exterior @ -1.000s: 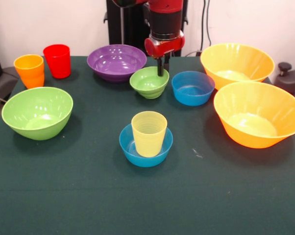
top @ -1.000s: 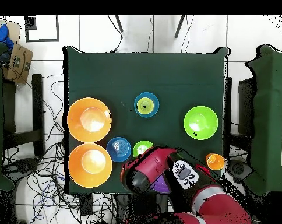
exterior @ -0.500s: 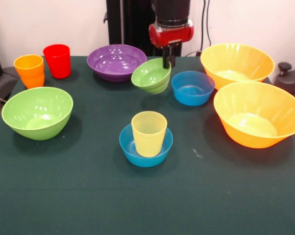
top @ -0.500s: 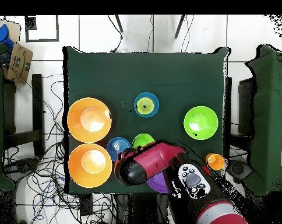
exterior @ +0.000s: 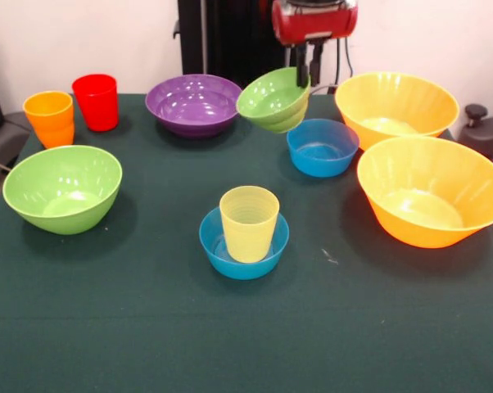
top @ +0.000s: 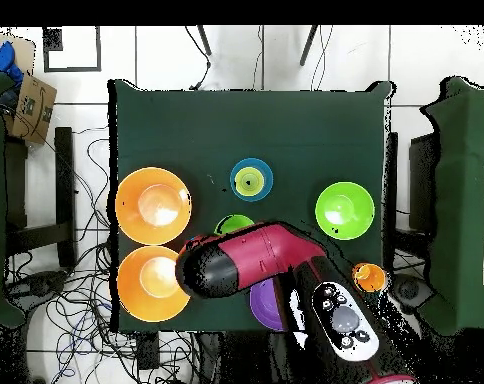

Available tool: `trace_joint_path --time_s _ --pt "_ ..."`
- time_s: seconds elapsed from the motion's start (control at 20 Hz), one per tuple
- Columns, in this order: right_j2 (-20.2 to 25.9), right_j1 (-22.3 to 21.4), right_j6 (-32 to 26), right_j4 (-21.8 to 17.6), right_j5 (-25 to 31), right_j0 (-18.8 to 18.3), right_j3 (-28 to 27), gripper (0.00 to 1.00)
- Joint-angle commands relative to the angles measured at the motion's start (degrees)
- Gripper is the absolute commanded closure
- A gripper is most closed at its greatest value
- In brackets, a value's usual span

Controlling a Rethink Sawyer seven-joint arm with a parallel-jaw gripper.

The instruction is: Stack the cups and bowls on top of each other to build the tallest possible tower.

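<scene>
Front view: camera set across the dark green cloth-covered counter (exterior: pixel 148 344), close and angled down, facing the robot. Overhead view: camera high above, looking straight down, taking in the whole counter (top: pixel 316 130) and the surrounding tiled floor (top: pixel 166 55). Both views share the counter top, turned half round between them.

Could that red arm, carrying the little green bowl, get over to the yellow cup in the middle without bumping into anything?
Probably yes. The gripper holds the small green bowl by its rim, tilted and well above the table. The yellow cup stands upright in a small blue bowl with bare cloth around it, and nothing tall stands between.
</scene>
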Motion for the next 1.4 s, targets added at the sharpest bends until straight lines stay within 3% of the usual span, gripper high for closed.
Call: trace_joint_path --time_s 0.05,0.25,0.4,0.55,0.7,1.0,1.15,1.4 --pt "2.46 -4.96 -1.32 5.59 9.52 1.10 -7.90 1.00" --pt "-1.18 -6.82 2.86 6.91 10.76 1.58 -8.63 1.00" --pt "-4.10 -6.66 5.71 5.75 8.30 1.39 -8.09 1.00" --pt "-9.32 -2.87 10.17 0.72 4.01 2.62 -9.90 1.00" --pt "-13.11 2.17 12.16 -1.64 0.35 4.07 -11.97 1.00" --pt "-17.04 3.96 13.19 1.56 1.56 5.57 -11.33 1.00" --pt "-18.66 4.65 12.95 0.69 0.47 6.24 -11.26 1.00" --pt "-18.28 8.41 12.15 2.80 -1.96 6.09 -12.78 1.00"
